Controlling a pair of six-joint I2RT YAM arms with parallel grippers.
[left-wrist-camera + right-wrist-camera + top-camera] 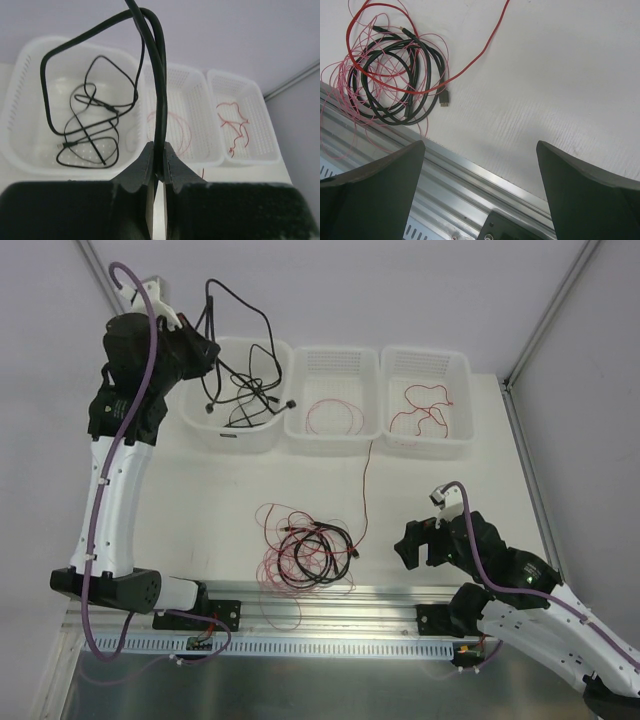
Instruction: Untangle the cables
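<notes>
Black cable [159,100] clamped tight in the left gripper [159,167], rising upright, then looping down into the left basket [15,105]. Tangled bundle [308,552] lies by the front rail [400,600], its red strand [366,490] running straight toward the middle basket [335,448]. Right gripper [480,147] spread wide beside it.

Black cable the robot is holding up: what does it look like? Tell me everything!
The black cable is thin, smooth and rubbery-looking. The left gripper is shut on it, pinching two strands side by side. It arches up, loops over and droops into the left white basket, where black wire lies in loose curls with small plugs.
</notes>
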